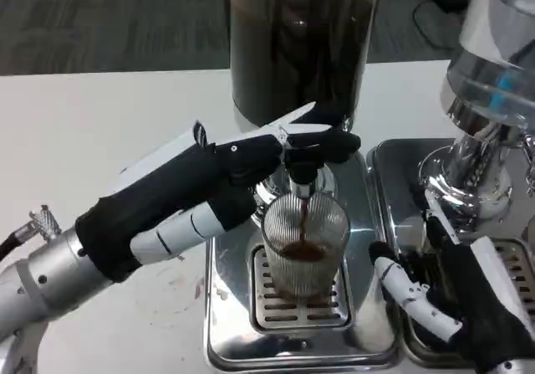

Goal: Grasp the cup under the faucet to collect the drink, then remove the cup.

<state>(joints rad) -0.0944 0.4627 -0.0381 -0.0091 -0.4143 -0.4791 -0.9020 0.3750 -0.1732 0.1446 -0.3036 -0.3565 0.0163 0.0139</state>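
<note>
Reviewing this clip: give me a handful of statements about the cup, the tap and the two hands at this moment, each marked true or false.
1. Dark drink is running from the tap into the cup. True.
2. The cup lies tipped over on the white table. False: it stands upright on the metal drip tray under the tap.
3. The left hand is at the tap handle above the cup. True.
4. The right hand is wrapped around the cup. False: it is beside the cup on its right, fingers spread and apart from the glass.
5. The cup is full to the brim. False: only a shallow dark layer sits at the bottom.
</note>
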